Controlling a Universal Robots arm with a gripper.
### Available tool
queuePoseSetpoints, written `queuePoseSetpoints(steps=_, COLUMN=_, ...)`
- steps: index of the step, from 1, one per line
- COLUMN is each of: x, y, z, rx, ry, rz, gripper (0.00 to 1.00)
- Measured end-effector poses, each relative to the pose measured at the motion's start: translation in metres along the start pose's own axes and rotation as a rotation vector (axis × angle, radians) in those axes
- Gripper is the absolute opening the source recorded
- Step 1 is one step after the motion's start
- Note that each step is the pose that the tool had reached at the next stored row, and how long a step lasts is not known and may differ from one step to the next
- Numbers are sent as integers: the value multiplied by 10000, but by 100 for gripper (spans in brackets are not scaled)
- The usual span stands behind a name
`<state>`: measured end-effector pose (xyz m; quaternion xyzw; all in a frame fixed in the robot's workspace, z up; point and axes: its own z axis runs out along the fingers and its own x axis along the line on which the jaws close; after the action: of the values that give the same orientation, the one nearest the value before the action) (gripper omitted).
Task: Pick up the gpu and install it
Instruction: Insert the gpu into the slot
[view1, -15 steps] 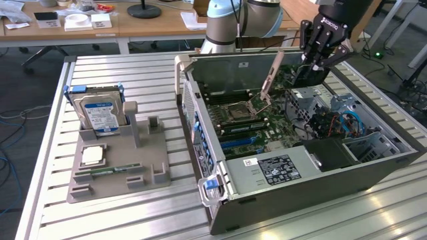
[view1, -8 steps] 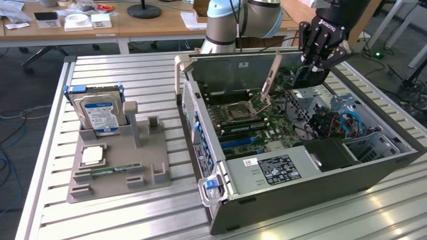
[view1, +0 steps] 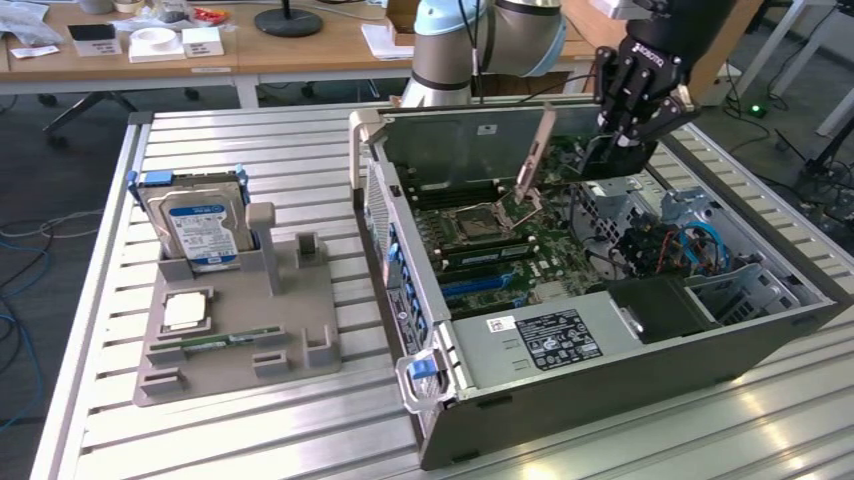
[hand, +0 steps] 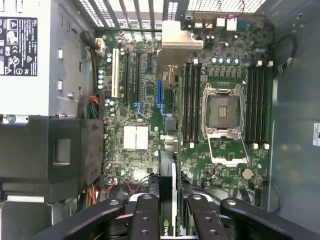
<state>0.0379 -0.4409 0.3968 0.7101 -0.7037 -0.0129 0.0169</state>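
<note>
The arm (view1: 487, 38) is seen rising at the far edge of the bench (view1: 267, 150), its pale blue joints bent toward the exterior view's right. The black tool (view1: 622, 145) is pointed straight down, near the bench's far corner on that side. In the wrist view, the linked fingers (hand: 145, 215) are closed from both sides on the gpu (hand: 169, 200), which is gripped edge-on between them.
</note>
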Motion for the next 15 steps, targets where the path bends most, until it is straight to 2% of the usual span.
queuePoseSetpoints(steps=4, x=-1, y=40, z=10, rx=6, ry=-26, rz=48, gripper=26)
queuePoseSetpoints(steps=9, x=-1, y=83, z=44, rx=6, ry=-25, rz=93, gripper=26)
queuePoseSetpoints(steps=15, x=-2, y=98, z=57, rx=10, ry=-36, rz=97, gripper=26)
